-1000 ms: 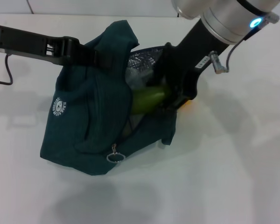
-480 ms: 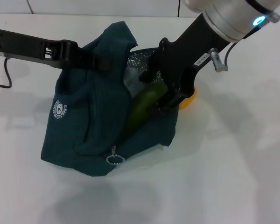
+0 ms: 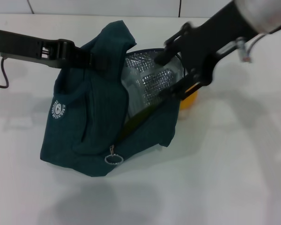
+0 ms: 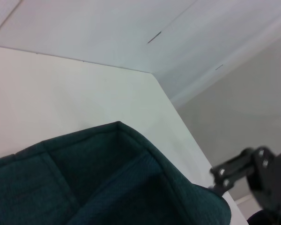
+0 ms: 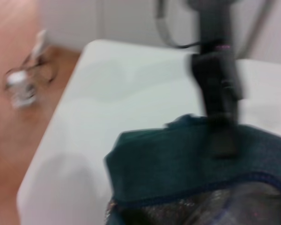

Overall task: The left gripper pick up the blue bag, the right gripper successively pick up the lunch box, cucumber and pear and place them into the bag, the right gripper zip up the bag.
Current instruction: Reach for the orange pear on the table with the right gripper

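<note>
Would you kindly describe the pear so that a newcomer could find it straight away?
Start at the blue bag, the big teal fabric tote held open in the middle of the white table. Look just behind its right-hand edge, under the right claw. The pear is the small orange-yellow shape peeking out there, the only warm-coloured thing on the table.

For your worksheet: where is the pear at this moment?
In the head view, the pear sits on the white table, outside the blue bag on the robot's right, mostly hidden behind the bag's edge and under the right gripper.
</note>
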`<state>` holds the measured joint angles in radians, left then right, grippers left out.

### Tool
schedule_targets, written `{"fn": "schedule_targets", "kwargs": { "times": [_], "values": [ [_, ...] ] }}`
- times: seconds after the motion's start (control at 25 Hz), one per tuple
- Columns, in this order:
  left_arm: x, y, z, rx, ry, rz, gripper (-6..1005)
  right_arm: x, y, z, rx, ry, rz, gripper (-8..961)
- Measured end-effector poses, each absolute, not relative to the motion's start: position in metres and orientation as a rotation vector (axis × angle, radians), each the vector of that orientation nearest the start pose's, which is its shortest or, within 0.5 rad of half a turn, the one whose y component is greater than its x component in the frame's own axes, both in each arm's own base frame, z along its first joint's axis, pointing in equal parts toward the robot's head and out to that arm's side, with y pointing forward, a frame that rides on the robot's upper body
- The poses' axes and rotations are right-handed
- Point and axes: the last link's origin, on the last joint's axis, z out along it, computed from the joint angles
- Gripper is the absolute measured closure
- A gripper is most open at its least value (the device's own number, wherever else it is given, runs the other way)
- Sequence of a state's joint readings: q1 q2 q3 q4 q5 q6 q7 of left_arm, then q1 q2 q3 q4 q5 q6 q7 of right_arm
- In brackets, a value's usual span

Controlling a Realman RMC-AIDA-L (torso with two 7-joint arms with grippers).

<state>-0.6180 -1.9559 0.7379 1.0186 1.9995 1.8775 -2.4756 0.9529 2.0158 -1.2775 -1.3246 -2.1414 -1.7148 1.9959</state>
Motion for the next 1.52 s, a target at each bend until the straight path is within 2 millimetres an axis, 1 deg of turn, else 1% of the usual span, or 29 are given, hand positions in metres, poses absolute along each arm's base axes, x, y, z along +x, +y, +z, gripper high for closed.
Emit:
{"fn": "schedule_targets", "kwargs": {
  "times": [0.08, 0.16, 0.24, 0.32, 0.36, 0.4, 0.48, 0.52, 0.56, 0.6, 0.68, 0.8, 0.96, 1.08, 1.24, 1.4, 1.52],
  "values": [
    [-0.199, 0.347, 0.092, -2.697, -1.555, -0.605, 959, 0.039, 0.366, 0.035, -3.05, -0.165, 0.032, 233],
    [-0.199, 0.347, 0.092, -2.697, -1.554, -0.604, 959, 0.061, 0.366, 0.055, -2.997, -0.034, 0.181, 235],
    [-0.199, 0.347, 0.092, -2.697, -1.555, -0.604, 959, 0.08, 0.364, 0.07, -2.947, 0.066, 0.305, 238],
    [-0.199, 0.347, 0.092, -2.697, -1.556, -0.605, 959, 0.105, 0.361, 0.086, -2.877, 0.154, 0.427, 240],
    [-0.199, 0.347, 0.092, -2.696, -1.556, -0.605, 959, 0.131, 0.357, 0.095, -2.806, 0.228, 0.52, 242],
    [-0.199, 0.347, 0.092, -2.695, -1.556, -0.606, 959, 0.131, 0.357, 0.095, -2.806, 0.228, 0.52, 243],
    [-0.199, 0.347, 0.091, -2.694, -1.556, -0.607, 960, 0.158, 0.353, 0.097, -2.739, 0.307, 0.598, 244],
    [-0.199, 0.347, 0.091, -2.694, -1.556, -0.608, 960, 0.166, 0.353, 0.097, -2.719, 0.321, 0.619, 244],
    [-0.199, 0.347, 0.091, -2.694, -1.557, -0.608, 960, 0.182, 0.351, 0.094, -2.684, 0.358, 0.655, 243],
    [-0.199, 0.347, 0.091, -2.693, -1.557, -0.609, 960, 0.191, 0.35, 0.091, -2.665, 0.367, 0.674, 243],
    [-0.199, 0.348, 0.09, -2.687, -1.558, -0.61, 960, 0.207, 0.347, 0.084, -2.64, 0.392, 0.71, 244],
    [-0.2, 0.348, 0.089, -2.682, -1.567, -0.612, 959, 0.225, 0.345, 0.071, -2.621, 0.411, 0.761, 247],
    [-0.203, 0.349, 0.089, -2.663, -1.577, -0.618, 959, 0.239, 0.348, 0.055, -2.578, 0.42, 0.801, 250],
    [-0.208, 0.347, 0.091, -2.651, -1.581, -0.618, 959, 0.245, 0.351, 0.042, -2.566, 0.413, 0.806, 253],
    [-0.212, 0.345, 0.093, -2.635, -1.58, -0.631, 960, 0.244, 0.355, 0.029, -2.564, 0.391, 0.819, 257],
    [-0.216, 0.344, 0.095, -2.622, -1.577, -0.644, 960, 0.237, 0.361, 0.018, -2.564, 0.363, 0.848, 261],
    [-0.216, 0.344, 0.095, -2.621, -1.576, -0.644, 960, 0.231, 0.368, 0.005, -2.569, 0.356, 0.855, 263]
  ]
}}
